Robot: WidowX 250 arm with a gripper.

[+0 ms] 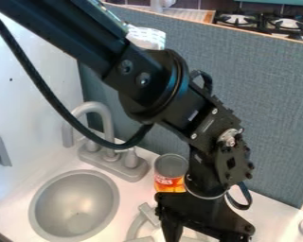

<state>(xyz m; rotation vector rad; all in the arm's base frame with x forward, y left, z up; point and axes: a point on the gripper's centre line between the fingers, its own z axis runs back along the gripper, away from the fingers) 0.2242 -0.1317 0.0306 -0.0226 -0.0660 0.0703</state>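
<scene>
Black and hard-edged, my end effector (198, 210) hangs low over the white desk (134, 190); how far open it is, and whether it has hold of anything, I cannot tell. Just beside it a can (171, 166) stands upright, its top dull grey, its orange-red label bearing white lettering; whether we touch is unclear. Near my lower end lies a grey curved piece (136, 227), partly hidden. A smooth, rounded metallic basin (72, 208) sits in front of the matte grey faucet (108, 125) with its arched spout. Behind rises a blue-grey panel (268, 118) of woven-looking texture.
</scene>
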